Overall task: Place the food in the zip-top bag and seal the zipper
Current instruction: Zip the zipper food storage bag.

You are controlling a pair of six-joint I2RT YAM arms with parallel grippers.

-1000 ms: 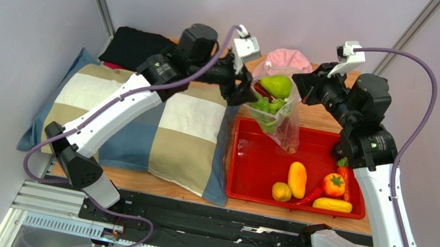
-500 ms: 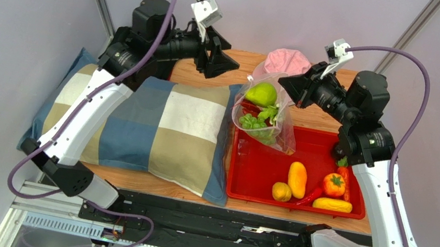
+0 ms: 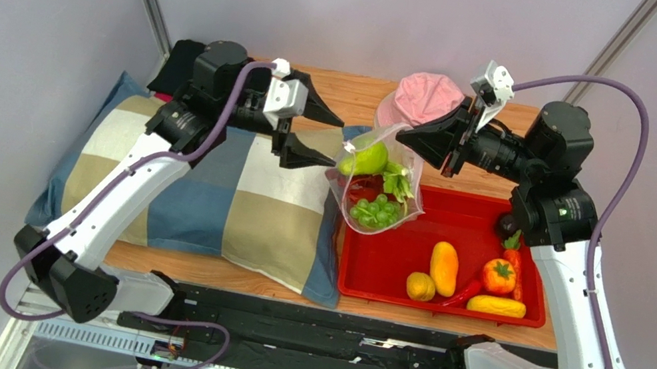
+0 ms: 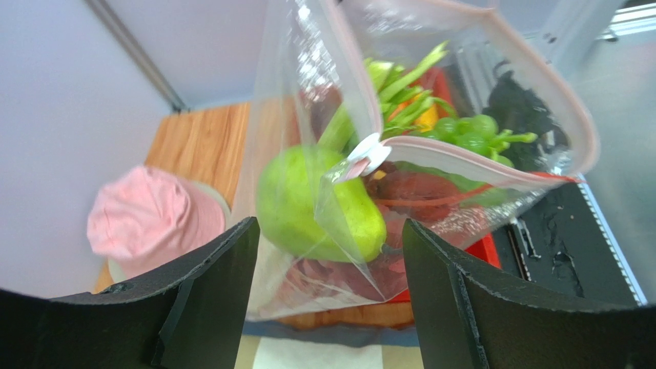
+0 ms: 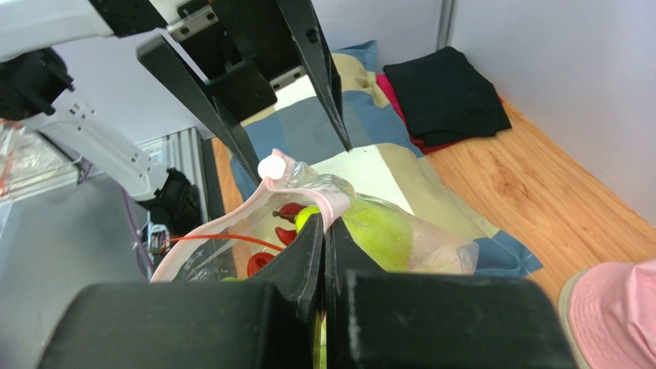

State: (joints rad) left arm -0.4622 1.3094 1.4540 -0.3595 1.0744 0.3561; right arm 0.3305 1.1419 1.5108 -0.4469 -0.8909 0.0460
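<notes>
The zip-top bag (image 3: 384, 192) hangs in the air over the left end of the red tray. My right gripper (image 3: 402, 130) is shut on its pink zipper strip (image 5: 333, 206) at the mouth edge. A white slider (image 5: 271, 167) sits on the strip. Inside the bag are a green pear (image 4: 316, 204), a green grape bunch (image 3: 376, 211), a celery stalk (image 4: 400, 84) and a red lobster (image 5: 266, 257). The mouth gapes open in the left wrist view. My left gripper (image 3: 340, 142) is open, its fingers (image 4: 223, 284) either side of the bag's upper left corner without touching it.
The red tray (image 3: 392, 252) holds several yellow and orange toy foods at its near right. A pink hat (image 3: 425, 92) lies behind the bag. A checked pillow (image 3: 230, 188) lies left of the tray. A black cloth (image 5: 446, 96) lies at the back left.
My left gripper let go of the bag, pulled up and away, then came back open beside it. The bag swung left and lower, held only by my right gripper.
</notes>
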